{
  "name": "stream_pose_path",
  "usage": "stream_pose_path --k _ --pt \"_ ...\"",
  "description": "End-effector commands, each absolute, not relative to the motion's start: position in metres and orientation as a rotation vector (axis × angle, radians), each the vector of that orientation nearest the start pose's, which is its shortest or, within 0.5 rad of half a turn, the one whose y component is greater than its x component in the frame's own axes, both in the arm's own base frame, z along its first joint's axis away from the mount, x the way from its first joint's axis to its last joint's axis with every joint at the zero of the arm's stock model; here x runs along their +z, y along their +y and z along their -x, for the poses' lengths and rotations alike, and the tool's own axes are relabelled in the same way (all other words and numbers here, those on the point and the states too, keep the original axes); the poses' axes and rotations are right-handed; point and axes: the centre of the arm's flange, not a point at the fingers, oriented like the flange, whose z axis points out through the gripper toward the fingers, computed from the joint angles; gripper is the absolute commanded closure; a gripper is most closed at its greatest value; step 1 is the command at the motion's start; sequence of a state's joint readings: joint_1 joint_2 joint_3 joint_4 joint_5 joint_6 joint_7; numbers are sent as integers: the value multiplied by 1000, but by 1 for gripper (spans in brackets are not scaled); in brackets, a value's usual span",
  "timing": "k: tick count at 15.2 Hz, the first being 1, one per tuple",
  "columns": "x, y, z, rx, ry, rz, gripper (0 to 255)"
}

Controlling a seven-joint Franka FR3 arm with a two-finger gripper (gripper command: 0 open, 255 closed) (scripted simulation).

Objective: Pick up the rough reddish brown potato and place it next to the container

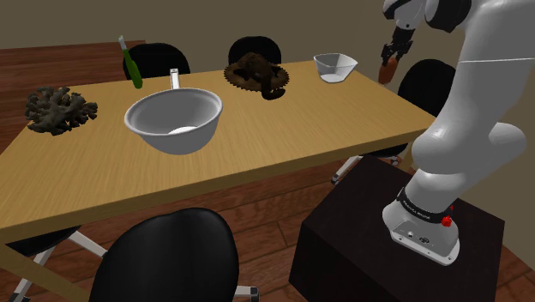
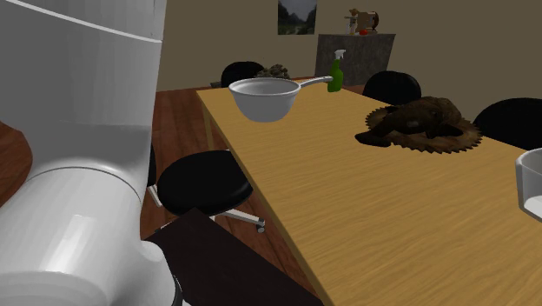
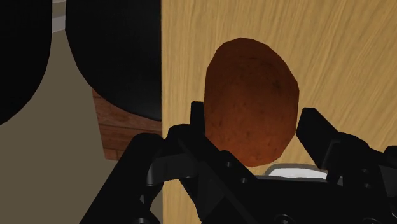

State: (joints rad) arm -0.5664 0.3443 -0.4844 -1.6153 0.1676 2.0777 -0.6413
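**A:** What stands on the table point(image 1: 257, 167), from the shoulder view's left?

**B:** A dark lumpy clump point(image 1: 58, 109), a green bottle point(image 1: 133, 67), a grey pan point(image 1: 174, 120), a shaggy brown heap point(image 1: 255, 75), then the clear container point(image 1: 335, 67). What the clump and the heap are, I cannot tell.

**A:** And the potato point(image 1: 389, 70)?

**B:** Right of the container, up in the air near the table's far corner, in front of a black chair point(image 1: 426, 86). The gripper point(image 1: 393, 53) has it: one black finger presses each side.

**A:** Which way does it point?

**B:** Its long axis is roughly upright, with the lower end hanging below the fingers. In the wrist view it runs straight out along the fingers point(image 3: 197, 124), rounded end away from the hand, with the table's wood behind it.

**A:** Anything hidden?

**B:** The potato's near end sits in view just short of the gripper's body in the wrist view. In the second exterior view the white arm point(image 2: 78, 174) blocks the left side, and the container is cut off at the right edge.
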Motion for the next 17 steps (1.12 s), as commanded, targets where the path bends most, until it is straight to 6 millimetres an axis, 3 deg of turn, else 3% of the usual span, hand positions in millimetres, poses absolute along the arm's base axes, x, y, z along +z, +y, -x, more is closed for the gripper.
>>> stream_pose_path --k 1,17 --pt "449 -556 -369 -170 715 3180 255" --pt "364 -556 -369 -170 715 3180 255"
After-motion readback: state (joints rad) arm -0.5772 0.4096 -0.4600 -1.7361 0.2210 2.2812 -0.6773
